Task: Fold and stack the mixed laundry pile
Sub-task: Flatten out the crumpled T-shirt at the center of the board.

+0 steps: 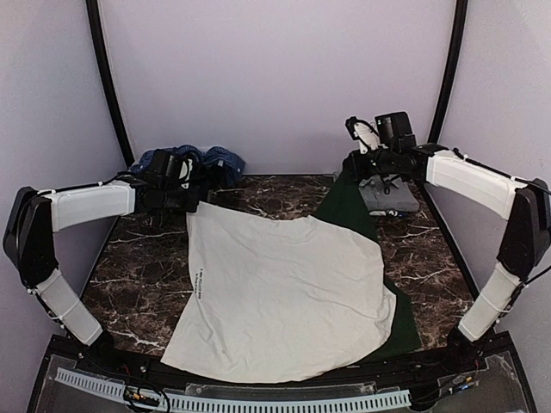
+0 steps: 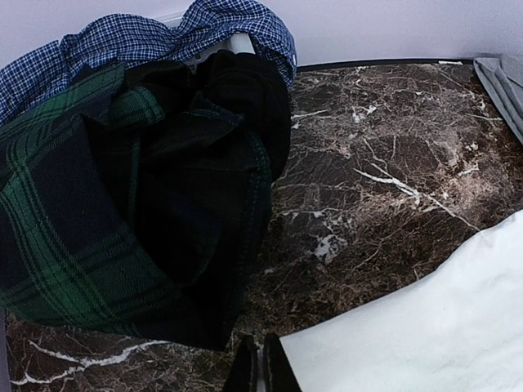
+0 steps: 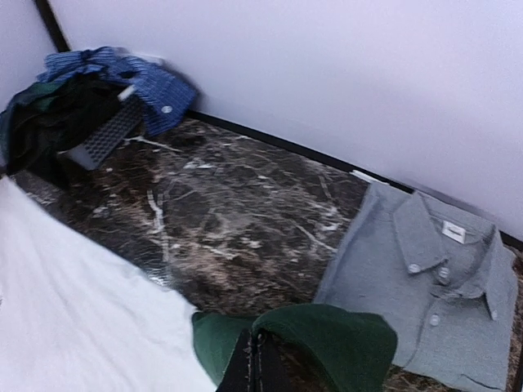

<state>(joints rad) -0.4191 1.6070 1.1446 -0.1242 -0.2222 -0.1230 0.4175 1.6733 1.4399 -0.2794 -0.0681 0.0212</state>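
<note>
White tee (image 1: 284,292) lies spread mid-table. Right gripper (image 3: 257,347), fingers pinching its green sleeve (image 3: 343,343), could lose the thin hold; left gripper (image 2: 260,351), fingers pressed together at the far-left corner, may snag the laundry pile (image 2: 122,212) just beside.

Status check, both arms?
Left fingers shut on white tee, far corner; right fingers shut on its green sleeve. Tee spread open. Unfolded pile far left, grey shirt far right, neither in the way.

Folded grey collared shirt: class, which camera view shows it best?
Right wrist view: the folded grey collared shirt shows collar and buttons. Top external: the right arm partly hides it. Left wrist: only an edge.
</note>
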